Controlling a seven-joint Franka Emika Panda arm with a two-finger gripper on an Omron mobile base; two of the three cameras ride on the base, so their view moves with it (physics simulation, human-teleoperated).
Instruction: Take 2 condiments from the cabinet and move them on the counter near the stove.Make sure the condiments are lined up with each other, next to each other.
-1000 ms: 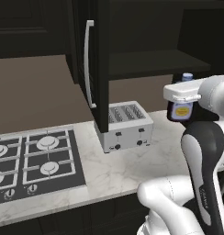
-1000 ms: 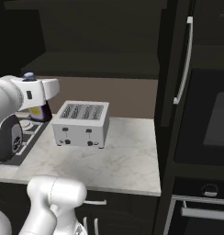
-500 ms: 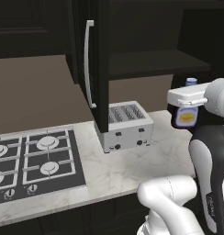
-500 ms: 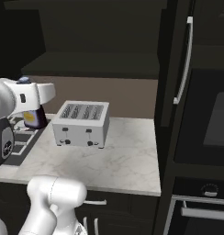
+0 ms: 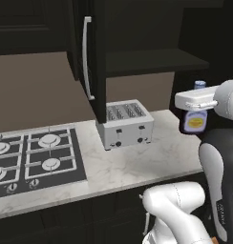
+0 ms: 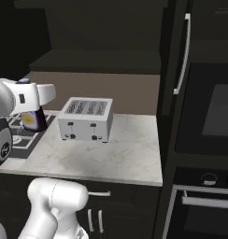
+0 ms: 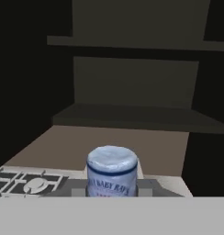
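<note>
Bottle [image 5: 194,120] top behind hand [image 5: 196,100]; stove [image 5: 32,157] cropped left.

The white arm rises tall from the base, its thick upper link standing nearly upright with a dark joint band near its top. At the top, the wrist bends over so the flat white hand reaches out level. The gripper [image 5: 195,107] hangs in the air out in front of the toaster [image 5: 124,125], higher than its top. The jaws are closed on a small dark bottle [image 5: 194,118], gripped near its pale blue neck, so the bottle hangs upright below the hand. From the right base camera, the gripper [image 6: 32,105] sits to the toaster's left.
</note>
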